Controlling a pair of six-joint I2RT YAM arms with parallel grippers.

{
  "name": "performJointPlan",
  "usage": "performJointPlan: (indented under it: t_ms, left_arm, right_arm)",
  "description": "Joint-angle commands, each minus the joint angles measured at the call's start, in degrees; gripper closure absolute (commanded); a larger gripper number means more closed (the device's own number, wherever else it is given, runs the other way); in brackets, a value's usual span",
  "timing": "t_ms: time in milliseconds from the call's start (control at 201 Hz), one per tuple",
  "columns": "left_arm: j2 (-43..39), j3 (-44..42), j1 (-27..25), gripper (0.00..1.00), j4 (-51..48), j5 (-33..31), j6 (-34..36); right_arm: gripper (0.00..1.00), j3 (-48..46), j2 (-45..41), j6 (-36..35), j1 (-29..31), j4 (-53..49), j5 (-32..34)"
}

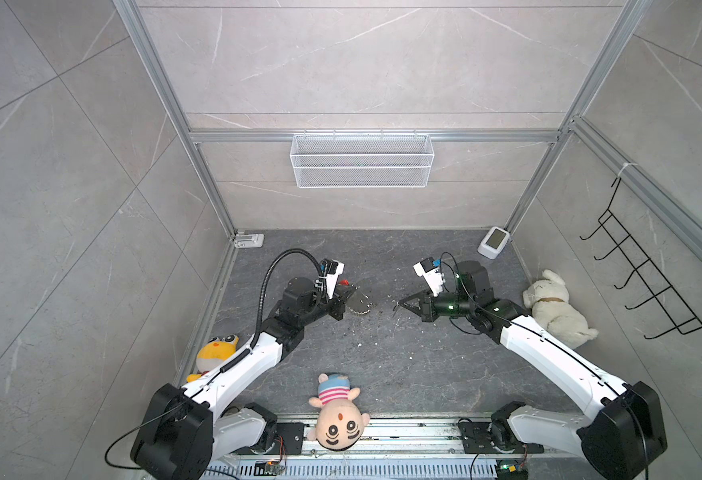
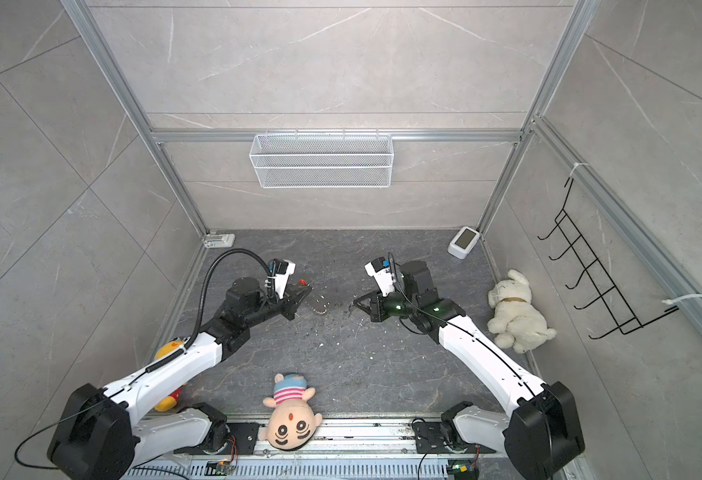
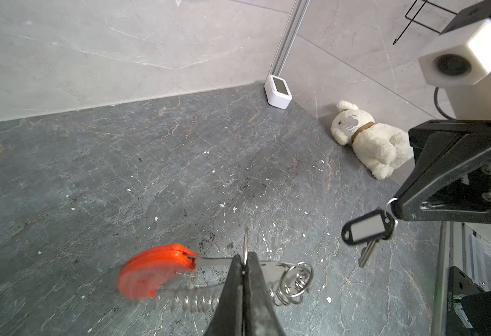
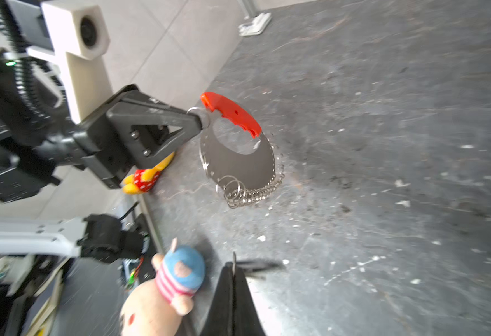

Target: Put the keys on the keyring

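Red plastic capped one end of the keyring (image 4: 240, 167), which was held clear of the worktop (image 4: 384, 145) by the left pincer (image 4: 200, 120). Its jaws were pressed together on the metal edge, where a small ring showed, just beside the red segment (image 4: 229, 113). The keys (image 3: 368, 231), a black tag with a short metal blade beneath it, were hung from the right pincer (image 3: 394, 208), which was pinched shut on the thin ring at the tag's top. In both top views the two pincers were seen facing each other, near but apart, with bare worktop between them.

The step in hand was judged to be the bringing together of the two pieces, nothing being joined yet. To be done well, the keyring would best be held steady and turned so that a free ring was presented towards the keys. The right pincer would then be brought across slowly, so that the dangling tag was not set swinging. A firm pinch on both thin rings would be needed, since either could be twisted loose and dropped.
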Motion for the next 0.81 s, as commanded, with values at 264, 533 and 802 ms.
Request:
performJointPlan:
  t_ms: [264, 533, 802]
  left_arm:
    - [-1.61, 1.64, -2.21, 1.00, 8.77, 20.14, 7.33]
    - [0.66, 1.61, -3.09, 1.00, 11.60, 30.21, 20.12]
    - [6.33, 2.69, -2.98, 1.00, 17.23, 33.10, 21.78]
  right_arm:
    - [1.00, 3.11, -3.95, 1.15, 0.15, -1.55, -14.00]
    - [1.00, 3.20, 0.85, 3.69, 0.64, 6.12, -15.65]
    - [1.00, 3.63, 3.96, 5.48, 0.64, 11.95, -17.88]
